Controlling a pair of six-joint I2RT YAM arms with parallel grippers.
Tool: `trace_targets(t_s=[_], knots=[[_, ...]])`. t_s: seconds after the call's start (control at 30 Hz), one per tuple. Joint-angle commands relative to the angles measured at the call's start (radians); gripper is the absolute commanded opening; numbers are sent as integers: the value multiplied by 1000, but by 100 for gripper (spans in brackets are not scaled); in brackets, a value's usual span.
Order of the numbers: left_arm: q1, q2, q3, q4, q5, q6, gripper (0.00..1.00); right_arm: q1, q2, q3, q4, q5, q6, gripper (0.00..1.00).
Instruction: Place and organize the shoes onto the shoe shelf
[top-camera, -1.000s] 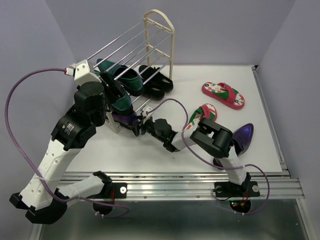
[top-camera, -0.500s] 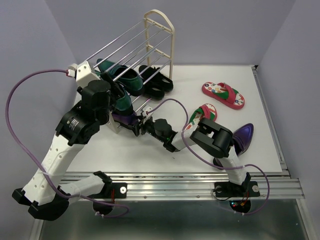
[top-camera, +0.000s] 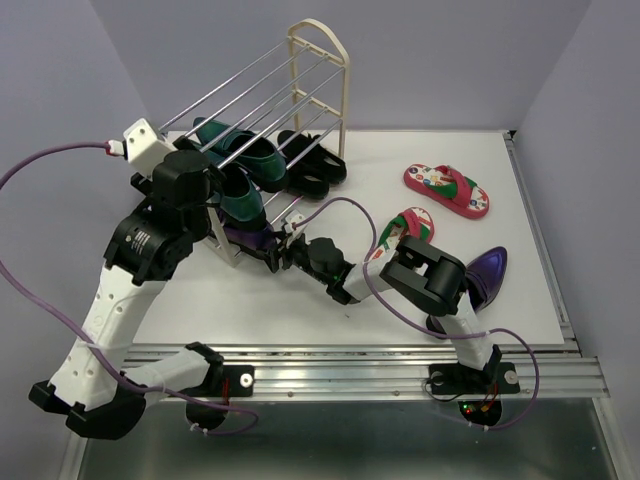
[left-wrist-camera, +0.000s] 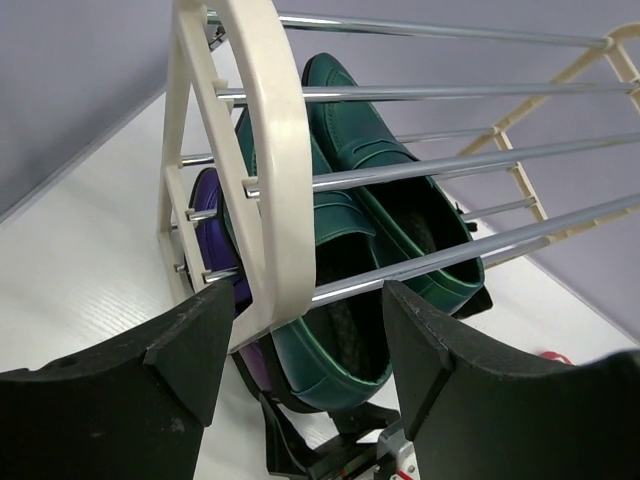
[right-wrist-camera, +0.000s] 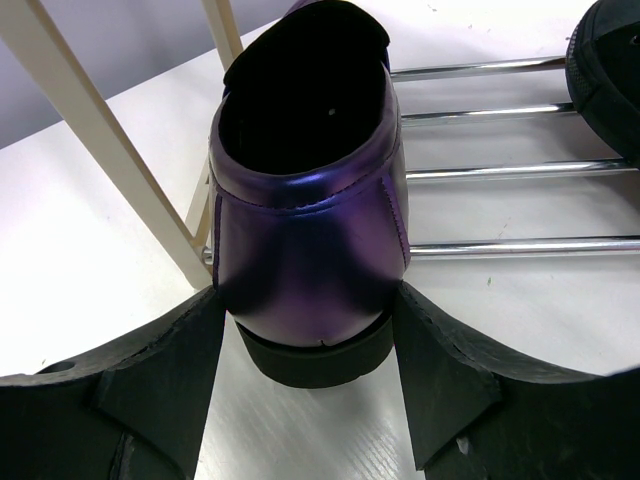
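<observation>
The right gripper (right-wrist-camera: 308, 310) holds a purple loafer (right-wrist-camera: 310, 230) by its heel, one finger pressed on each side. The loafer sits on the bottom row of the shelf (left-wrist-camera: 280, 170), at the shelf's near end, right beside the cream end frame. Its toe points into the shelf and away from the gripper. Its heel points back out at the gripper. The long way of the shoe runs across the shiny rods, not along them. The heel looks like it sticks out past the front rod, over the table (top-camera: 300, 300). To do this step well, I think the gripper should slide the shoe a bit deeper, so the heel rests on a rod too. It should keep the shoe straight and close to the end frame, to leave room beside it for the other loafer (top-camera: 487, 270). That one lies well off to the shelf's right. Then the fingers should open wide and pull straight back, so they do not drag the shoe out. The left gripper (left-wrist-camera: 308, 300) hangs at the same near end of the shelf, higher up by the green shoes (left-wrist-camera: 370, 200), fingers wide apart and holding nothing.
</observation>
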Motion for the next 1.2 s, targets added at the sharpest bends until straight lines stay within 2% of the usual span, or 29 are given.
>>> trace_targets(t_s=[0.0,0.23,0.57,0.6,0.67,0.77,0.8,0.83,0.87,0.97,1.17], knots=[[13,-16,-44,54,-34,12,72,14,-27,4,101,16,-3,52],[43,-26,-162,191,8,87,72,14,-32,4,95,19,-6,52],[63,-38,-249,314,87,177,62,14,-32,6,98,4,-8,52],[63,-36,-251,318,94,182,54,14,-33,8,98,4,-9,51],[64,-36,-257,331,110,191,48,14,-35,8,101,2,-11,51],[66,-38,-268,349,131,200,32,14,-35,12,108,2,-14,51],[66,-39,-274,355,133,202,23,14,-35,15,111,2,-15,51],[66,-39,-275,355,136,203,19,14,-33,17,113,2,-20,51],[66,-38,-277,355,137,205,11,14,-36,21,114,4,-23,51],[66,-36,-280,351,142,203,1,14,-39,24,121,10,-28,51],[66,-49,-286,349,154,199,1,14,-21,64,130,24,-38,52]])
